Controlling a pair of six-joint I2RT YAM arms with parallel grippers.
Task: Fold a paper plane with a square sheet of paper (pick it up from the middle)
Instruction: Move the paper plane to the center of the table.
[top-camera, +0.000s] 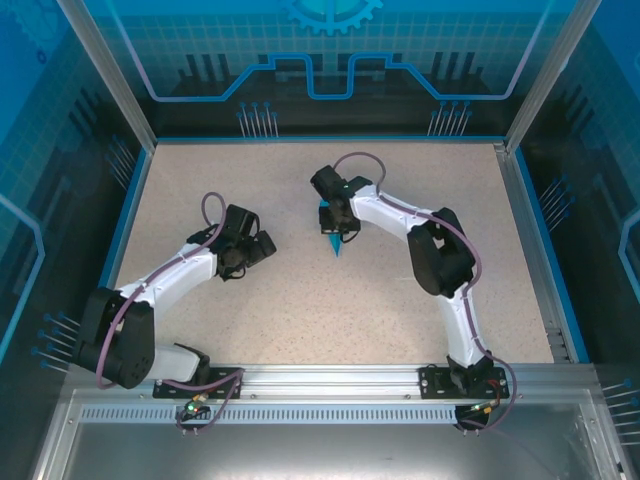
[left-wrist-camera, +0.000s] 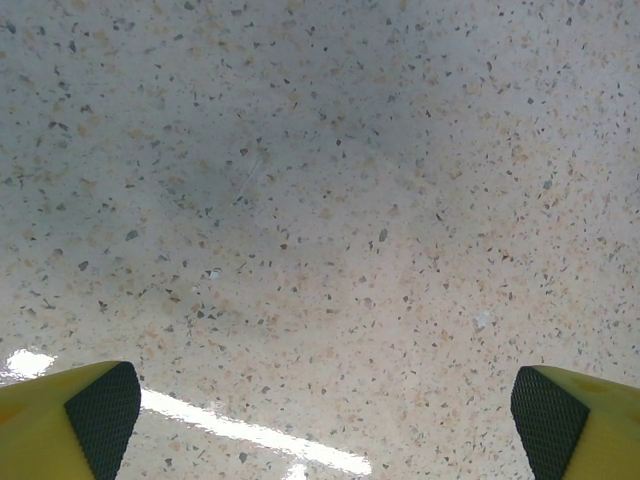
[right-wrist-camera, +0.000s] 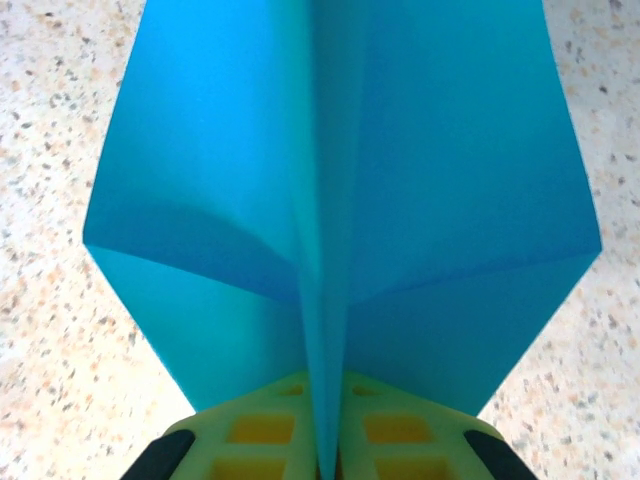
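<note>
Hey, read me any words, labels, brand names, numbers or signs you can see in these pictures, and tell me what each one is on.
There is no readable text in any view.
The paper plane is plain blue, with no print.
The back wall panel carries a gear emblem and line graphics, with no letters.
The speckled table bears no markings.

Speckled beige table (top-camera: 300, 320); blue edge strip (top-camera: 330, 139) around.
</note>
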